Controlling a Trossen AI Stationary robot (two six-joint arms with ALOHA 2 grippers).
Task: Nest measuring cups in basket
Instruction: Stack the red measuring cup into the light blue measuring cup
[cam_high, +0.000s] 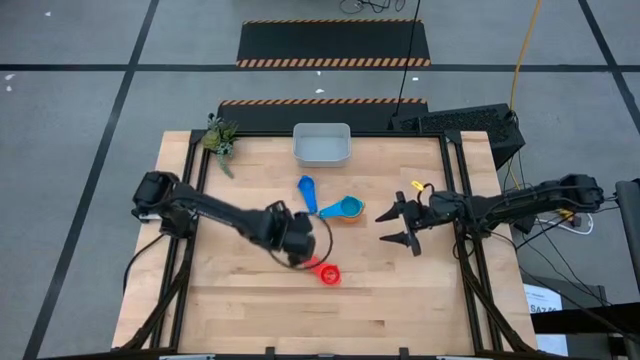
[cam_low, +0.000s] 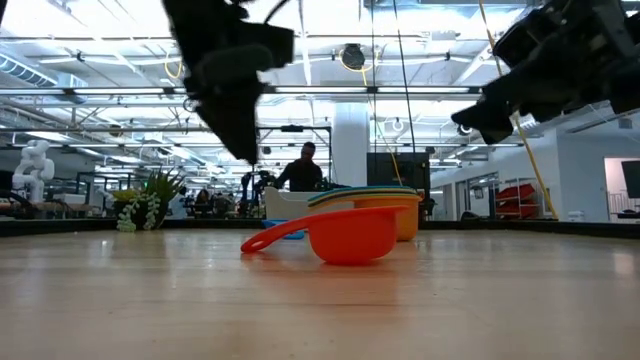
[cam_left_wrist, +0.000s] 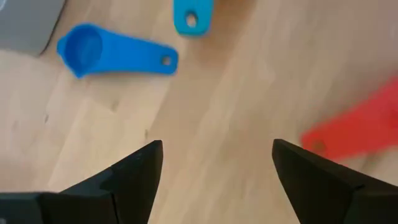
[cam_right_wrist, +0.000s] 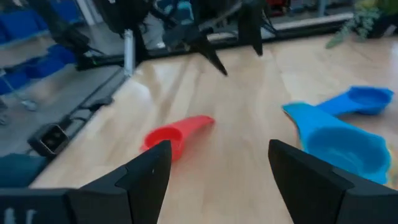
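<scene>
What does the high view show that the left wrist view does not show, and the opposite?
Only the high view shows the whole basket at the table's far edge, the plant, the right hand with fingers apart, and the stacked cups. Only the left wrist view shows the left hand open with nothing between its fingers. Both show the blue cup and the red cup lying on the table.

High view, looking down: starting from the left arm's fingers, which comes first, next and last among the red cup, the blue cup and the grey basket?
Measured from the left gripper:
1. Red cup, on the table right beside the open fingers.
2. Blue cup, mid-table, toward the basket.
3. Basket, at the table's far edge.
</scene>
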